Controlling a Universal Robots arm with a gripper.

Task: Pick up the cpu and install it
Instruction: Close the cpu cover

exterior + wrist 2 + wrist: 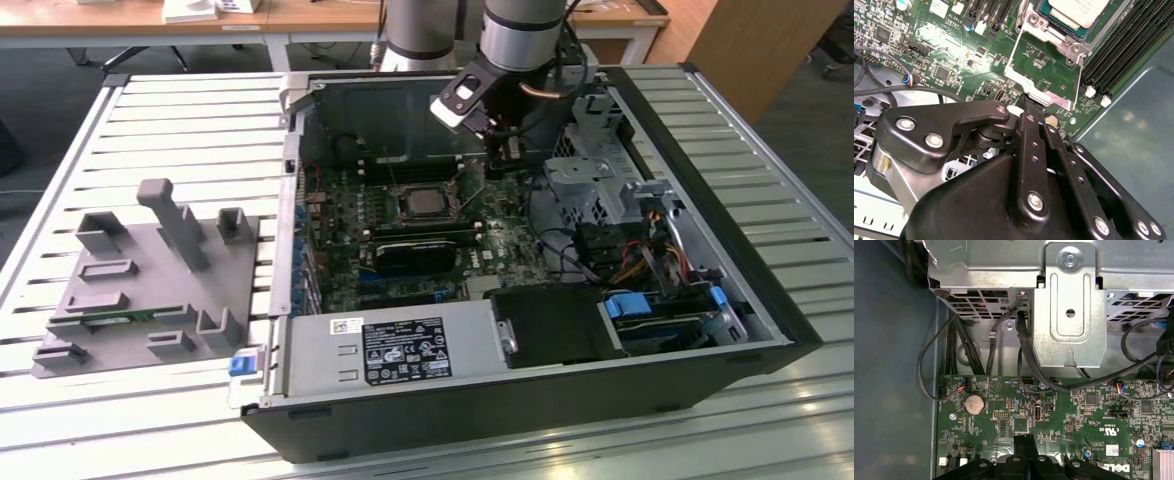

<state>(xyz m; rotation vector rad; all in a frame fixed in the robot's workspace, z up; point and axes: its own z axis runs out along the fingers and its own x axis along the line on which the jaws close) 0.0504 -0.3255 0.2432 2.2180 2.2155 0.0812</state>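
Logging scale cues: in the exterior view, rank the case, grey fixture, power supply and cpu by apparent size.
Largest to smallest:
1. case
2. grey fixture
3. power supply
4. cpu, clearly the smallest

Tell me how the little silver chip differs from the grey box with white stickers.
The cpu is small, flat, square; the power supply box is far bigger and long. The cpu's top is plain; the box carries white labels. The cpu lies on the green board; the box sits at the case edge. Both look metal-grey.
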